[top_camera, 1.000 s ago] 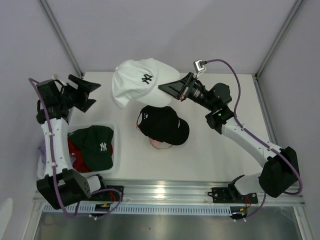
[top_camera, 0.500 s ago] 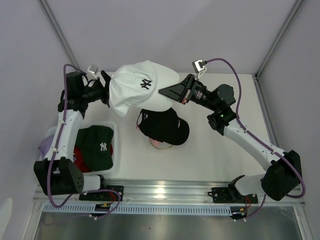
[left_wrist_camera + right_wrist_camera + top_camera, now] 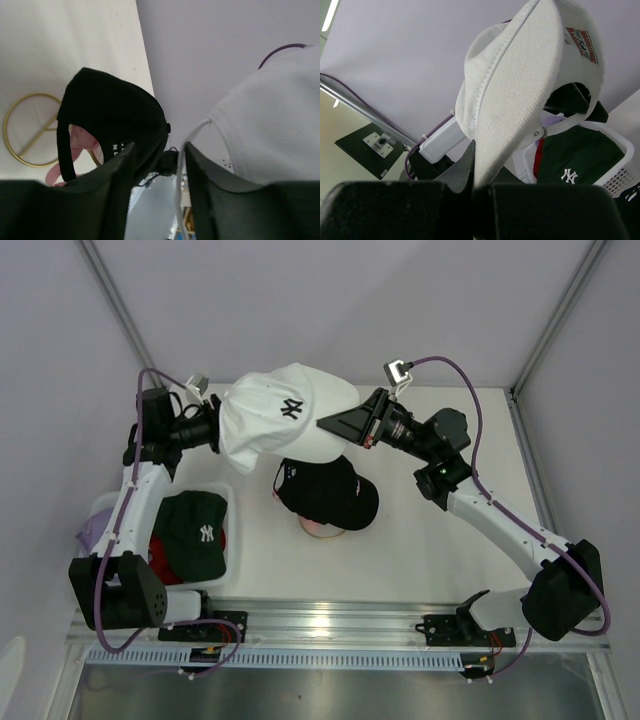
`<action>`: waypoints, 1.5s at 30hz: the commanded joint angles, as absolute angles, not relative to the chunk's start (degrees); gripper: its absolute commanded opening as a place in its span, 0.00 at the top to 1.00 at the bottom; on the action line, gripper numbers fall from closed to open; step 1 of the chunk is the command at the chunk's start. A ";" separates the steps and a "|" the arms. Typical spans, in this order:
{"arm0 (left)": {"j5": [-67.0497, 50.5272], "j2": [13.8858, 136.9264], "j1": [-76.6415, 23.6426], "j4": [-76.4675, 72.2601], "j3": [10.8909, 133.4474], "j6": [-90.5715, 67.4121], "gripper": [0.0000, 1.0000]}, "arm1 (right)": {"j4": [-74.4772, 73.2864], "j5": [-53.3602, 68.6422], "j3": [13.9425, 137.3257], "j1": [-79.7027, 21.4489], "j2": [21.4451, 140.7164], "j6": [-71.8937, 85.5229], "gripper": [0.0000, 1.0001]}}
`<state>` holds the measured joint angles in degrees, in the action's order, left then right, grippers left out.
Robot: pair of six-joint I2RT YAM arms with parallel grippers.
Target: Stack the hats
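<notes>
My right gripper (image 3: 337, 425) is shut on the brim of the white cap (image 3: 285, 415) and holds it in the air above the black NY cap (image 3: 325, 490). The black cap sits on a pink cap (image 3: 318, 528). In the right wrist view the brim (image 3: 520, 90) is pinched at my right gripper (image 3: 476, 165). My left gripper (image 3: 212, 428) is open at the white cap's rear. In the left wrist view the cap's white back strap (image 3: 182, 165) runs between the open fingers, next to the crown (image 3: 270, 130).
The white mesh basket (image 3: 228, 502) at the left holds a dark green cap (image 3: 195, 530), a red cap (image 3: 160, 555) and a lavender cap (image 3: 92, 530). The gold wire-ring stand (image 3: 20, 125) shows under the black cap (image 3: 115, 120) and the pink cap (image 3: 77, 145).
My left arm swung from the far left in to the back of the white cap. The right gripper kept the brim and tilted the cap slightly.
</notes>
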<state>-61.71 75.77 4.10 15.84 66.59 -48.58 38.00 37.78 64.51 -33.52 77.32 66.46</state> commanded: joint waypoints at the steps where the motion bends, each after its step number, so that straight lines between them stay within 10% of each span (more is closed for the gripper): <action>1: -61.44 76.37 2.11 18.37 68.29 -44.12 0.56 | 41.75 38.23 66.45 -33.58 76.99 66.71 1.00; 5: -60.83 77.08 0.44 18.19 68.99 -43.77 0.62 | 40.78 38.14 66.18 -33.57 76.73 66.27 1.00; 10: -53.11 77.17 0.53 25.64 73.63 -39.31 0.99 | 35.88 37.88 65.83 -33.49 75.76 63.64 1.00; 28: -4.68 71.01 -13.35 44.98 81.38 -29.88 0.99 | 22.33 36.83 40.70 -23.65 54.16 65.39 1.00; 45: 10.54 78.75 -24.87 60.38 93.52 -32.43 0.99 | 15.20 38.23 23.91 -12.13 41.75 69.00 1.00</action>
<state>0.67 78.52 -25.96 55.75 91.55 -32.97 15.97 42.98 26.09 -15.27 41.47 68.42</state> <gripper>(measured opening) 0.009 0.036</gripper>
